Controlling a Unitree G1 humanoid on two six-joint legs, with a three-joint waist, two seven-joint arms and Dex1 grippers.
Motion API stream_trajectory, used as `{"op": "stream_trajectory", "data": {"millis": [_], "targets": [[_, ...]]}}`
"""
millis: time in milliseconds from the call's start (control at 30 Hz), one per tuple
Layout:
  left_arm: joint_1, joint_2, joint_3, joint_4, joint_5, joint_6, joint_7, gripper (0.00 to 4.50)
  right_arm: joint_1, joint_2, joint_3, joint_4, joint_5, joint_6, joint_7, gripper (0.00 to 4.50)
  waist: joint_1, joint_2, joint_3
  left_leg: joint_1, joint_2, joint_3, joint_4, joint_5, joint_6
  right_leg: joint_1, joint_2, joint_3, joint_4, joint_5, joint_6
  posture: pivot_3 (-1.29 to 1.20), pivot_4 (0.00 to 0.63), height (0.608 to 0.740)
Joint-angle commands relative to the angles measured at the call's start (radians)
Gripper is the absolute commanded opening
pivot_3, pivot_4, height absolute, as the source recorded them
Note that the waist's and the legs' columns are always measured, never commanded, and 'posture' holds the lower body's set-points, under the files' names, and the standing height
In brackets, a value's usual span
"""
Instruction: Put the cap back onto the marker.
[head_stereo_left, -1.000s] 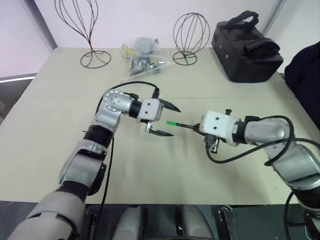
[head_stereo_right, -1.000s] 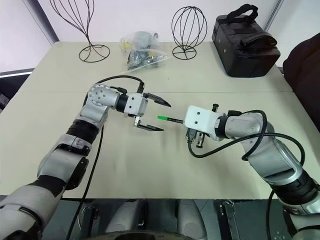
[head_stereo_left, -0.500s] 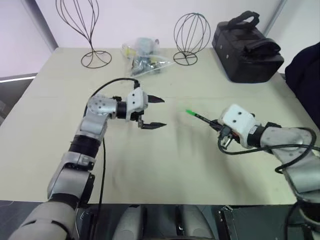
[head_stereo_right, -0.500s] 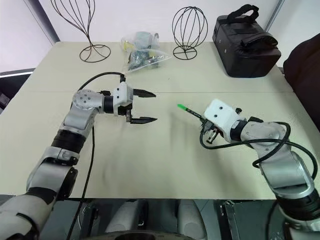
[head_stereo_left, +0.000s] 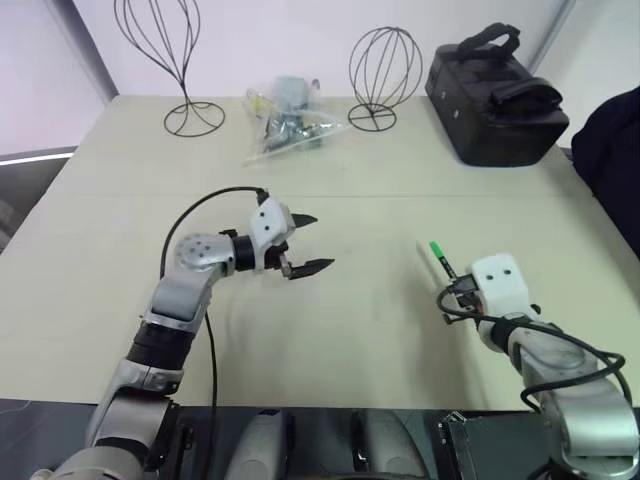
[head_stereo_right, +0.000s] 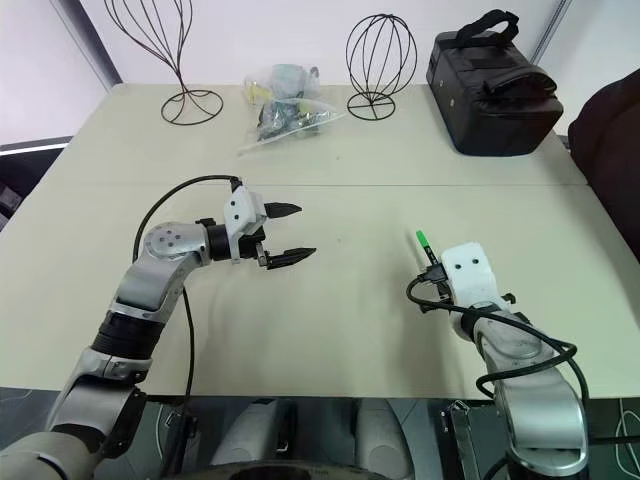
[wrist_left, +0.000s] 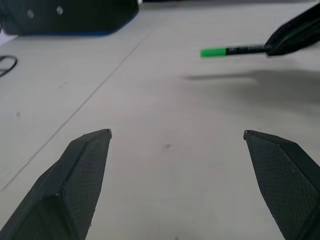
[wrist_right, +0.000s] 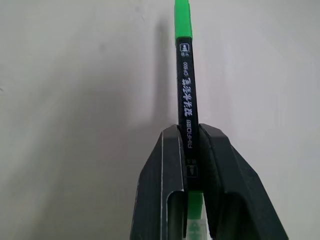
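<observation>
Two black fingers of the right gripper (wrist_right: 189, 145) are clamped shut on the marker (wrist_right: 186, 90), a slim black pen-like stick with white lettering along its barrel. At its far end sits the cap (wrist_right: 182, 20), a short bright green plastic tube, seated on the marker in line with the barrel. A second patch of green shows on the marker behind the fingers, nearer the wrist. From the head camera, the marker (head_stereo_left: 441, 260) is on the right side of the pale beige table (head_stereo_left: 380, 330), sticking out from the gripper toward the far side and slightly left, with the green cap (head_stereo_left: 435, 247) as its far tip. Its shadow falls on the table beside it, so it appears to be held above the surface.

The left gripper (head_stereo_left: 304, 243) is at the middle-left of the table, well apart from the marker, pointing to the right. Its two black fingers (wrist_left: 85, 170) are spread wide with nothing between them, and bare tabletop shows through the gap.
</observation>
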Motion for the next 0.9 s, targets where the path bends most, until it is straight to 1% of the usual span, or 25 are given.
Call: {"op": "stream_trajectory", "data": {"millis": [33,133,233,400,467,500,567,633,767,833,900], "targets": [[0.019,0.052,-0.008,-0.087,-0.084,0.015,-0.113,4.44,0.038,0.023,-0.026,-0.010,-0.019,-0.023,-0.048,0.00,-0.003,0.000,0.000,0.000,0.000,0.000,0.000,0.000,0.000,0.000,0.000,0.000,0.000,0.000,0.000,0.00,0.150,0.740],[0.030,0.102,-0.024,-0.114,-0.120,0.021,-0.197,4.44,0.045,0.061,-0.053,0.001,-0.004,-0.024,-0.062,0.00,-0.003,0.001,0.000,0.000,0.000,0.000,-0.001,0.000,0.000,0.000,0.000,0.000,0.000,0.000,0.000,0.00,0.150,0.740],[0.016,0.146,-0.039,-0.102,-0.130,0.011,-0.266,4.44,0.060,0.081,-0.062,0.015,0.000,-0.030,-0.073,0.00,-0.001,0.001,0.000,0.001,0.000,0.000,-0.001,0.000,0.000,0.001,0.000,0.000,0.000,0.000,0.000,0.00,0.150,0.740],[-0.011,0.172,-0.063,-0.059,-0.113,-0.032,-0.328,4.44,0.076,0.091,-0.069,0.022,0.004,-0.042,-0.083,0.00,0.001,0.001,0.000,0.001,0.000,0.000,-0.001,0.000,0.000,0.001,0.000,0.000,-0.001,0.000,0.000,0.00,0.150,0.740],[-0.020,0.169,-0.068,-0.046,-0.109,-0.041,-0.334,4.50,0.084,0.090,-0.072,0.019,0.006,-0.044,-0.080,1.00,0.000,0.001,0.000,0.001,0.000,0.000,-0.001,0.000,0.000,0.001,0.000,0.000,-0.001,0.000,0.000,0.00,0.150,0.740],[-0.026,0.166,-0.071,-0.041,-0.109,-0.042,-0.335,4.50,0.089,0.088,-0.074,0.012,0.008,-0.040,-0.077,1.35,0.000,0.001,0.000,0.001,0.000,0.000,-0.001,0.000,0.000,0.001,0.000,0.000,-0.001,0.000,0.000,0.00,0.150,0.740],[-0.034,0.164,-0.076,-0.036,-0.110,-0.046,-0.336,4.50,0.097,0.081,-0.082,-0.006,0.013,-0.030,-0.070,2.28,0.000,0.001,0.000,0.001,0.000,0.000,-0.001,0.000,0.000,0.001,0.000,0.000,-0.001,0.000,0.000,0.00,0.150,0.740],[-0.040,0.162,-0.079,-0.030,-0.111,-0.049,-0.336,4.50,0.101,0.066,-0.098,-0.027,0.023,-0.019,-0.055,3.32,0.000,0.001,0.000,0.001,0.000,0.000,-0.001,0.000,0.000,0.001,0.000,0.000,-0.001,0.000,0.000,0.00,0.150,0.740],[-0.048,0.168,-0.084,-0.011,-0.105,-0.066,-0.355,4.50,0.118,-0.097,-0.146,-0.156,0.075,0.028,0.067,3.32,-0.001,0.002,0.000,0.001,0.000,0.000,-0.001,0.000,0.000,0.001,0.000,0.000,-0.001,0.000,0.000,0.00,0.150,0.740],[-0.054,0.171,-0.085,0.008,-0.101,-0.078,-0.370,4.50,0.130,-0.170,-0.187,-0.183,0.126,0.024,0.130,3.32,-0.001,0.002,0.000,0.001,0.000,0.000,-0.001,0.000,0.000,0.001,0.001,0.000,-0.001,0.000,0.000,0.00,0.150,0.740],[-0.066,0.171,-0.087,0.035,-0.094,-0.097,-0.385,4.50,0.158,-0.255,-0.253,-0.185,0.217,-0.019,0.200,3.32,0.001,0.002,0.000,0.001,0.000,0.000,-0.001,0.000,0.000,0.001,0.001,-0.001,-0.001,0.000,0.000,0.00,0.150,0.740]]}}
